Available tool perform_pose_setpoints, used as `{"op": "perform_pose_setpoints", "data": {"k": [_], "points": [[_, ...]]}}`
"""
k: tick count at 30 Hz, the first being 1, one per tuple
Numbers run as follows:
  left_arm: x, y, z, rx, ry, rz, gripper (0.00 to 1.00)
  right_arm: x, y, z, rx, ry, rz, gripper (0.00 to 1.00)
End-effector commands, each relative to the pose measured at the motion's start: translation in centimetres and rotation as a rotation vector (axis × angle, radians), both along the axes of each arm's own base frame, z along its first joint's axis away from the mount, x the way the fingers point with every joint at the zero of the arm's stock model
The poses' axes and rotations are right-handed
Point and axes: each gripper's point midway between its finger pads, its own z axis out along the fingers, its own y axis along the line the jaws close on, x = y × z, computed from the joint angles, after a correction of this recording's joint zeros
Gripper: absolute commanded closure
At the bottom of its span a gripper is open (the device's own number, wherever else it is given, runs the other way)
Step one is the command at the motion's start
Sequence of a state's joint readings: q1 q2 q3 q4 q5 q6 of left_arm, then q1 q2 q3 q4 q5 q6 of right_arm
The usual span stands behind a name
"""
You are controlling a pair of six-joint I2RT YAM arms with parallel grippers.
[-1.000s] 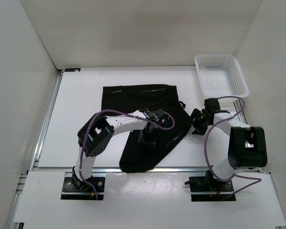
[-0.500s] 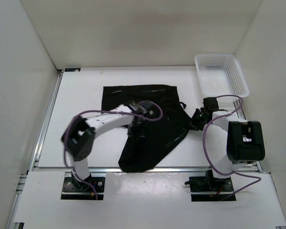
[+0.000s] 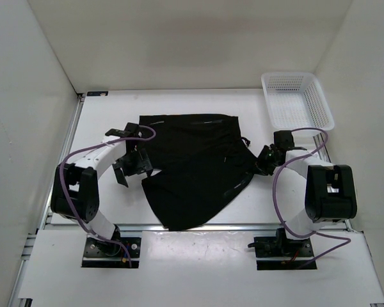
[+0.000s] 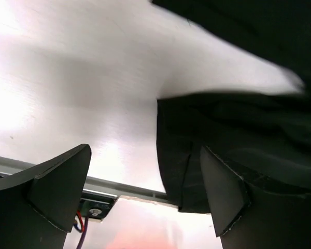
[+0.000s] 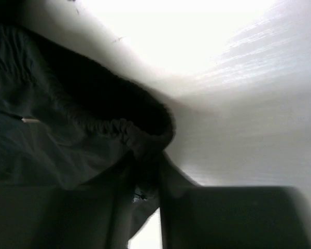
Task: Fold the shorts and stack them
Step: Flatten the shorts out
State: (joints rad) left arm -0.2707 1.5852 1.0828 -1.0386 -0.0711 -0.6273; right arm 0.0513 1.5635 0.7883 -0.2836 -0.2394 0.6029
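The black shorts (image 3: 192,163) lie spread on the white counter (image 3: 102,128) at mid-frame, one end reaching toward the lower edge. My left pincer (image 4: 145,153) hangs apart and empty beside their left edge. My right pincer (image 3: 264,160) is clamped on the gathered waistband at their right.
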Motion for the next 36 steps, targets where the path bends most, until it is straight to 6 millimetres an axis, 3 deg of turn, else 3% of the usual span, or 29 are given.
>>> {"op": "perform_pose_setpoints", "data": {"k": [1,3,4,8,9,10,11,12,13,14,15,16,17,18,20,21,23,24,25,26,29,31,32,34,35,36], "points": [[2.8,-0.4,2.4,-0.063,-0.120,0.021,0.02,-0.2,-0.7,1.3,-0.026,-0.032,-0.019,0.62],[4.4,-0.5,3.6,-0.073,-0.165,0.031,0.02,-0.3,-0.9,1.8,-0.038,-0.042,-0.025,0.41],[5.0,-0.6,4.0,-0.074,-0.177,0.020,0.02,-0.6,-1.3,2.0,-0.059,-0.042,-0.036,0.36],[7.7,-0.4,4.4,-0.049,-0.181,0.023,0.06,0.6,-2.1,5.4,-0.123,-0.128,-0.051,0.28],[8.4,-0.6,3.7,-0.042,-0.162,0.011,0.06,1.2,-2.5,6.3,-0.173,-0.170,-0.056,0.28],[9.8,-0.5,4.3,-0.047,-0.187,0.020,0.06,2.0,-1.6,8.5,-0.187,-0.230,-0.034,0.29],[10.5,-0.7,4.2,-0.046,-0.188,0.011,0.07,2.4,-1.2,9.4,-0.213,-0.257,-0.006,0.32],[10.9,-0.7,3.0,-0.037,-0.148,0.011,0.07,2.9,0.1,9.8,-0.224,-0.275,0.038,0.37],[11.6,-0.5,2.7,-0.034,-0.145,0.012,0.09,3.6,1.0,10.4,-0.226,-0.293,0.070,0.44],[12.8,-0.7,3.0,-0.036,-0.164,0.000,0.09,5.1,1.7,12.4,-0.232,-0.334,0.087,0.60],[13.0,-0.7,1.7,-0.028,-0.125,0.000,0.14,5.8,2.8,11.3,-0.244,-0.300,0.131,0.68],[13.5,-0.3,1.3,-0.025,-0.117,0.002,0.15,6.6,3.4,11.3,-0.249,-0.296,0.149,0.74],[14.1,-0.3,1.2,-0.015,-0.125,0.003,0.17,7.5,3.8,11.3,-0.243,-0.286,0.156,0.86],[14.2,0.3,0.7,-0.012,-0.112,0.017,0.17,9.2,5.3,11.2,-0.222,-0.281,0.195,0.89],[14.4,0.7,-0.1,-0.007,-0.092,0.019,0.18,10.8,6.6,11.0,-0.206,-0.281,0.226,0.94],[14.5,1.2,-0.1,-0.006,-0.092,0.031,0.18,11.5,7.3,9.2,-0.211,-0.245,0.242,0.94],[14.8,1.3,-1.3,-0.013,-0.070,0.039,0.18,13.5,8.8,9.5,-0.188,-0.261,0.260,0.94],[15.1,1.1,-1.4,-0.021,-0.070,0.027,0.18,14.2,9.0,7.3,-0.196,-0.219,0.265,0.94],[15.1,1.1,-2.4,-0.016,-0.049,0.018,0.18,15.6,9.5,7.8,-0.186,-0.237,0.253,0.94],[15.8,1.0,-2.4,-0.018,-0.057,0.018,0.18,16.2,9.7,5.5,-0.193,-0.199,0.257,0.94],[16.5,1.4,-3.5,-0.012,-0.028,0.018,0.18,18.3,9.3,2.8,-0.191,-0.135,0.191,0.94],[17.0,1.7,-4.3,-0.011,-0.018,0.029,0.18,18.9,9.2,1.7,-0.204,-0.109,0.166,0.95],[17.3,1.7,-4.5,-0.010,-0.017,0.020,0.18,19.3,8.2,0.3,-0.231,-0.081,0.132,0.95],[18.4,1.9,-4.3,-0.019,-0.025,0.018,0.18,19.8,7.6,-0.7,-0.231,-0.049,0.089,0.95],[18.6,1.9,-5.1,-0.016,-0.005,0.018,0.18,20.3,7.1,-0.9,-0.239,-0.049,0.076,0.95],[20.0,2.2,-4.4,-0.019,-0.036,0.017,0.18,20.3,7.1,-1.3,-0.237,-0.034,0.066,0.95]]}}
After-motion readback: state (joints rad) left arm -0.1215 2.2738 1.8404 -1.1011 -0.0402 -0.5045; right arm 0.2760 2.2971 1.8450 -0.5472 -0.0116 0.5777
